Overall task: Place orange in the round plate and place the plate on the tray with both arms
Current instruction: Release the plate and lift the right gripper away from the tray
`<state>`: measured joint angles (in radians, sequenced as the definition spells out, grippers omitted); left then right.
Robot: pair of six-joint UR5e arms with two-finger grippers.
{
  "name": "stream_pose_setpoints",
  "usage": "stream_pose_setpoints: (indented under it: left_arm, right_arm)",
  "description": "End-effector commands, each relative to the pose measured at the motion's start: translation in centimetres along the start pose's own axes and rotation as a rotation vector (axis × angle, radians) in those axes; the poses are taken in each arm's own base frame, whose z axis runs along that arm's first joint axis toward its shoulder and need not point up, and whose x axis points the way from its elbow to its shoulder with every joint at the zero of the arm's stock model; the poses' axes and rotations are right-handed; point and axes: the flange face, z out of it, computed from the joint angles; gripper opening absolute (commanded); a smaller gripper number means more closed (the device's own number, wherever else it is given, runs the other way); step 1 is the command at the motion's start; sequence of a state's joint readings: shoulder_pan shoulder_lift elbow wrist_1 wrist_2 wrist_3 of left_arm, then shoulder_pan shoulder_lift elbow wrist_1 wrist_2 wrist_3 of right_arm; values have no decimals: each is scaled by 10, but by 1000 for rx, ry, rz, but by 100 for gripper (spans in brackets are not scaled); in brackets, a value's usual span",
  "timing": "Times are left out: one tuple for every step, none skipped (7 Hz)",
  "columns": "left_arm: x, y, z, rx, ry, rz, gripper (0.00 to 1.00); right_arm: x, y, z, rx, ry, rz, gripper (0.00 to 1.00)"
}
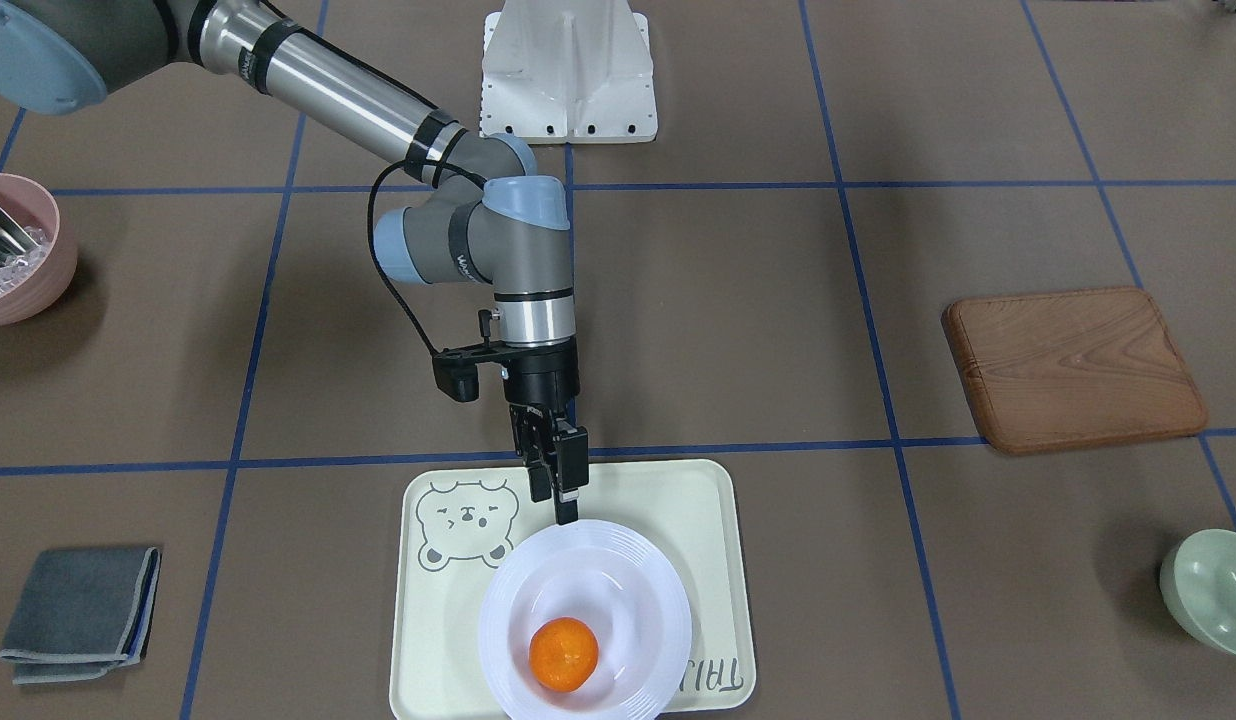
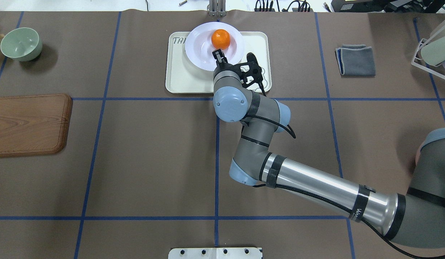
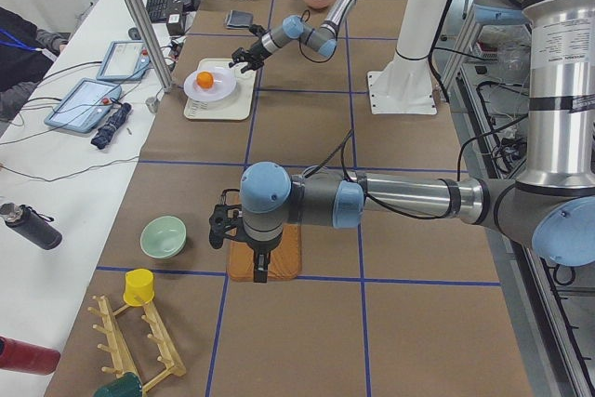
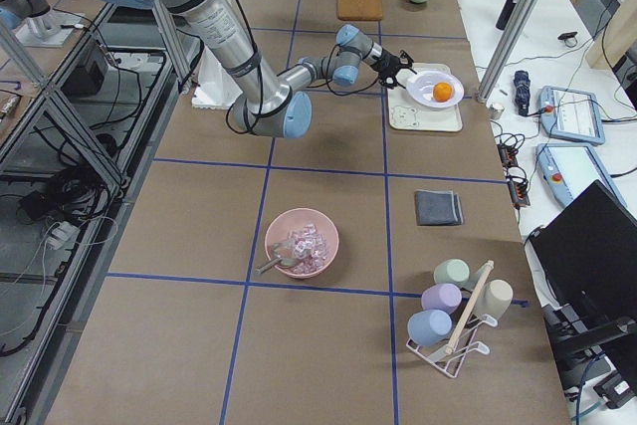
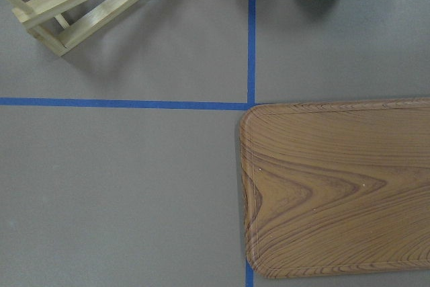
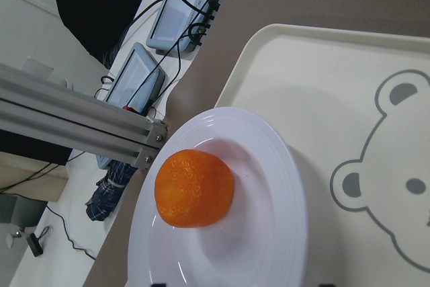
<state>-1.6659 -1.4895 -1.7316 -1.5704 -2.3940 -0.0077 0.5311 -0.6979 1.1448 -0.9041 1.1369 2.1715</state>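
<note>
The tray [image 1: 703,520] is being occupied by the round plate [image 1: 666,600], at whose rim the right gripper [image 1: 563,508] is being held with jaws parted; the left gripper [image 3: 258,273], its grip impossible to tell, is being held above the wooden board [image 1: 1073,370]; the orange [image 1: 563,655] is being cradled in the plate's well.

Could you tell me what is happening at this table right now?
The orange sits in the round plate, and the plate rests on the tray. The right gripper is at the plate's rim on the robot's side, jaws apparently open. The left gripper hangs over the wooden board, far from the tray; its jaws cannot be judged.
</note>
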Motion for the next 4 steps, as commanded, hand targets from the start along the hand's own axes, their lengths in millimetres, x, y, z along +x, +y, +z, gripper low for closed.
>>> stream_pose_setpoints:
  left_arm:
    - [-1,1,1,-3,0,-3,98]
    - [-2,5,2,-6,4,-2,98]
    - [0,4,1,-5,1,0,98]
    - [-2,5,2,-7,-5,4,98]
  right_arm:
    - [-25,-57,-24,-142,194,-312,100]
    - [-36,-88,-38,-208,297,-480,100]
    - [-38,-137,-52,-275,364,-572,100]
    - [-31,-216,-69,-379,391,-746,100]
